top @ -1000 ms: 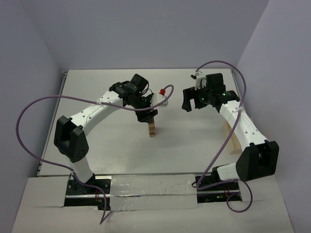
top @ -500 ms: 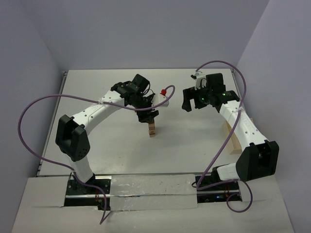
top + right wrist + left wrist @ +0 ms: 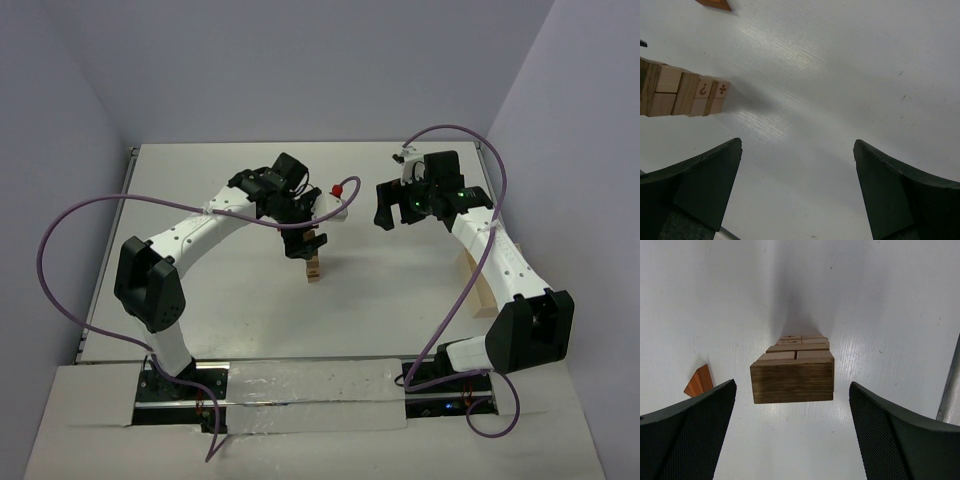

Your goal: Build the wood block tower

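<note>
The wood block tower (image 3: pixel 314 266) stands mid-table, a narrow stack of tan blocks. In the left wrist view I look down on the tower (image 3: pixel 792 381) at a slant, with a dark brown block on top. My left gripper (image 3: pixel 304 241) hangs over its top, open; the gripper (image 3: pixel 791 385) has a clear gap between the top block and each finger (image 3: pixel 687 432). My right gripper (image 3: pixel 386 214) hovers open to the right of the stack, holding nothing. Its view shows the tower (image 3: pixel 685 92) at the left edge, well away from the gripper (image 3: pixel 797 142).
A small reddish-brown wedge (image 3: pixel 699 381) lies on the table just left of the tower's base, also seen as the wedge (image 3: pixel 715 3). A pale wooden tray (image 3: pixel 480 285) sits at the right edge, partly behind the right arm. A red knob (image 3: pixel 338 188) shows behind the left wrist.
My left gripper's jaws have opened wide and let go of the dark block, which now rests on top of the tower. The right arm has not moved.
</note>
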`<action>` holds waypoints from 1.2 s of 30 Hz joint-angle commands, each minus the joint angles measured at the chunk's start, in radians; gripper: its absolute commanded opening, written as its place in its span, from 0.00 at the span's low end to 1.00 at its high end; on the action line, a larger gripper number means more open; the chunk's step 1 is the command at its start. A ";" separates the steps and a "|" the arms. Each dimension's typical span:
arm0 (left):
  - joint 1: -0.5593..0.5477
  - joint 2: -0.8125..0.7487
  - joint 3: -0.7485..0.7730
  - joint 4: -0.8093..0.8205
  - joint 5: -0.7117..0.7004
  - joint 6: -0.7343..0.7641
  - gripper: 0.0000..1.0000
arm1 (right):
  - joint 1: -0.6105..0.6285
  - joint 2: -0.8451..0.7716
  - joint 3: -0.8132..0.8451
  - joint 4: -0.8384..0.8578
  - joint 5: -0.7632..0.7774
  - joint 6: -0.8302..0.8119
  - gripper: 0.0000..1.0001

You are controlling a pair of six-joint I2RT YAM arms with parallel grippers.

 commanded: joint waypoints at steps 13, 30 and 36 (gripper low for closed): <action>0.244 -0.363 -0.008 0.022 0.118 -0.053 0.99 | -0.005 0.012 0.053 -0.012 -0.027 0.003 1.00; 0.471 0.119 -0.017 0.187 0.172 0.096 0.95 | -0.005 0.060 0.080 -0.034 -0.003 -0.001 1.00; 0.444 0.231 0.006 0.283 0.209 0.172 0.91 | -0.004 0.084 0.095 -0.042 0.002 -0.003 1.00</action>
